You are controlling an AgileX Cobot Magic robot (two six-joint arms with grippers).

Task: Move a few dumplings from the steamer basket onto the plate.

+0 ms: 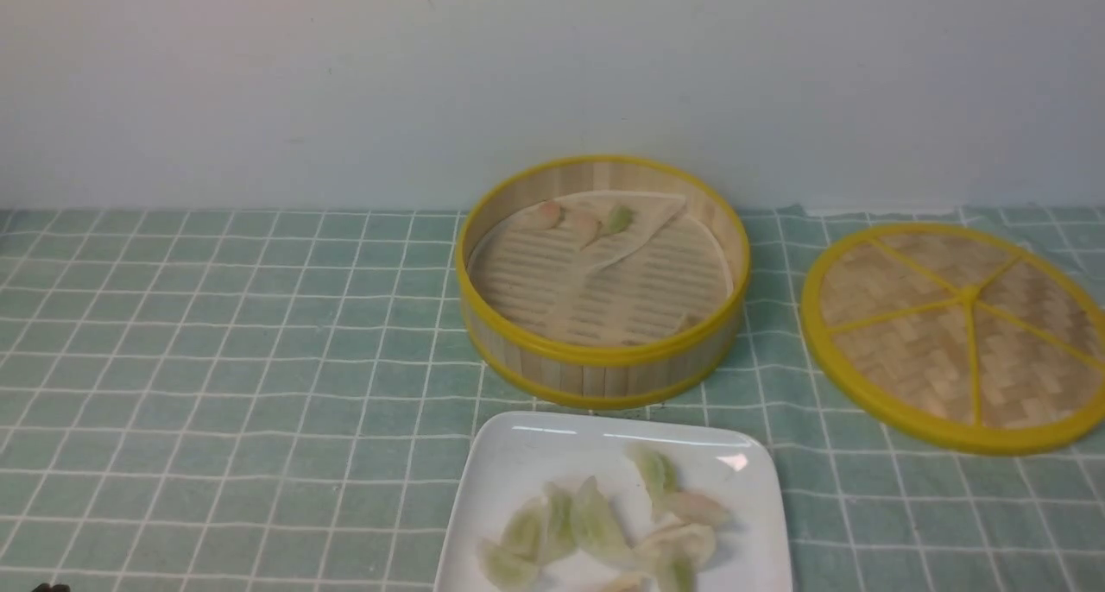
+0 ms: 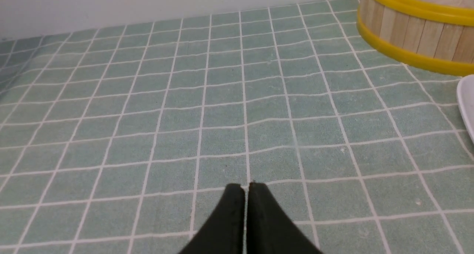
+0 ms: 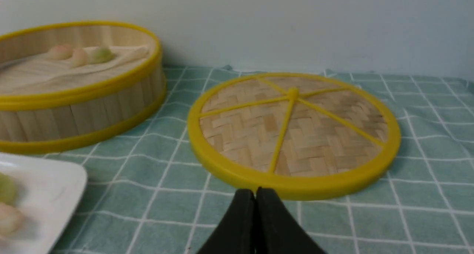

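Observation:
The steamer basket (image 1: 604, 350) stands in the middle of the table with three dumplings (image 1: 583, 223) at its far side, on a folded pale liner. In front of it the white plate (image 1: 518, 454) holds several dumplings (image 1: 596, 527). Over bare cloth, left of the basket (image 2: 414, 35) and the plate edge (image 2: 467, 106), my left gripper (image 2: 246, 185) is shut and empty. My right gripper (image 3: 255, 190) is shut and empty too, well short of the near rim of the lid. The right wrist view also shows the basket (image 3: 81, 109), its dumplings (image 3: 79, 54) and a plate corner (image 3: 55, 187).
A flat woven bamboo lid (image 1: 958, 333) with yellow spokes lies right of the basket; in the right wrist view this lid (image 3: 292, 131) lies straight before the gripper. A green checked cloth (image 1: 216, 359) covers the table. A pale wall (image 1: 345, 74) stands behind.

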